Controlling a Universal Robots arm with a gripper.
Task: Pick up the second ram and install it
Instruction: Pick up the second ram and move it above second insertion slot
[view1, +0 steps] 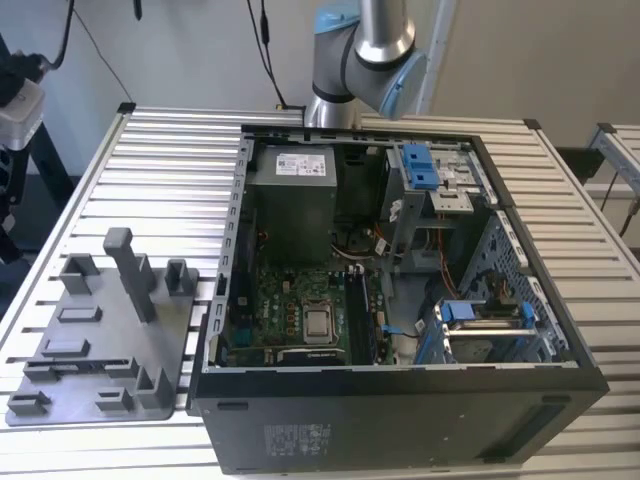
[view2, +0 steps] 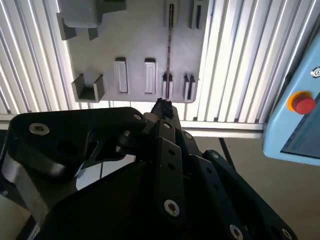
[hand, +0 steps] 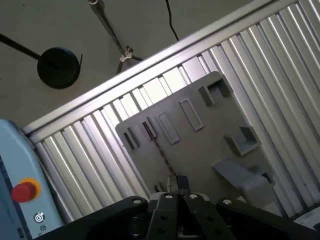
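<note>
The second ram (view2: 168, 50) stands on its thin edge in the slots of a grey fixture plate (view2: 135, 45), seen as a dark narrow line in both wrist views (hand: 161, 156). My gripper (view2: 162, 107) hovers well above that plate, its black fingertips (hand: 176, 186) pressed together with nothing between them and pointing roughly at the near end of the stick. In the exterior view the fixture plate (view1: 100, 330) lies at the exterior view's left of the open computer case (view1: 400, 300), and the arm's elbow (view1: 365, 50) rises behind the case.
Inside the case are the green motherboard (view1: 300, 315), a power supply (view1: 290, 200) and blue drive brackets (view1: 420, 165). The ribbed aluminium table (view1: 170, 170) carries everything. A blue pendant with a red button (view2: 302, 105) hangs past the table edge. A tripod foot (hand: 59, 67) stands on the floor.
</note>
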